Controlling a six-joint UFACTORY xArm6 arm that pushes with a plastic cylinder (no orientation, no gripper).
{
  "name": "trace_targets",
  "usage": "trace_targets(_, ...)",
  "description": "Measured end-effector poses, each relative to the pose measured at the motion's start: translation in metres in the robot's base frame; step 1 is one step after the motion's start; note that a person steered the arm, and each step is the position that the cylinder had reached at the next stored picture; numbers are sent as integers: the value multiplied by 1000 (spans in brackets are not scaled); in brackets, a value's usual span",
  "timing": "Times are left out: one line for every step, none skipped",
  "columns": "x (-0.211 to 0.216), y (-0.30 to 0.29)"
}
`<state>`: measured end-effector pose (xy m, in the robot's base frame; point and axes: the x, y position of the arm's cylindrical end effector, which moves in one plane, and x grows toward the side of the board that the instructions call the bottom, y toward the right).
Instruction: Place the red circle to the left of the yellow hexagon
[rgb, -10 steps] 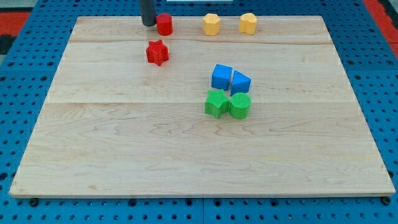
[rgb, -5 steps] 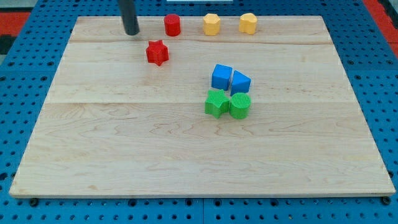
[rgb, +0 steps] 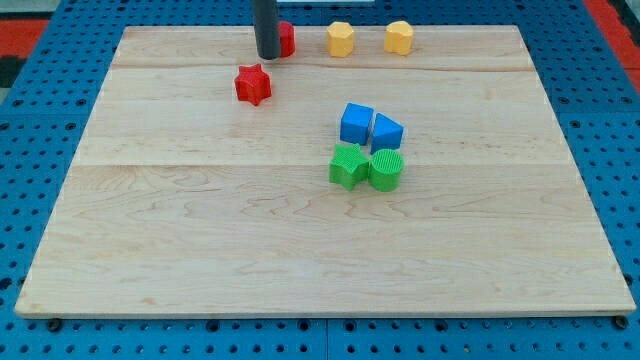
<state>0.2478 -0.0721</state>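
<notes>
The red circle (rgb: 286, 38) stands near the board's top edge, partly hidden behind my rod. My tip (rgb: 267, 55) rests on the board against the red circle's left side. The yellow hexagon (rgb: 341, 39) sits a short way to the right of the red circle, with a gap between them. A second yellow block (rgb: 399, 37) is further right along the same top row.
A red star (rgb: 253, 84) lies just below my tip. Two blue blocks (rgb: 356, 123) (rgb: 387, 131) and two green blocks (rgb: 348, 165) (rgb: 386, 169) cluster at the board's middle. The wooden board (rgb: 200, 230) lies on a blue pegboard.
My tip went left and down away from the red circle, then came back right to its left side. The red circle has shifted slightly right toward the yellow hexagon.
</notes>
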Motion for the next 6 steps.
trace_targets(3, -9)
trace_targets(16, 17)
trace_targets(18, 77)
trace_targets(21, 105)
trace_targets(24, 160)
trace_targets(23, 218)
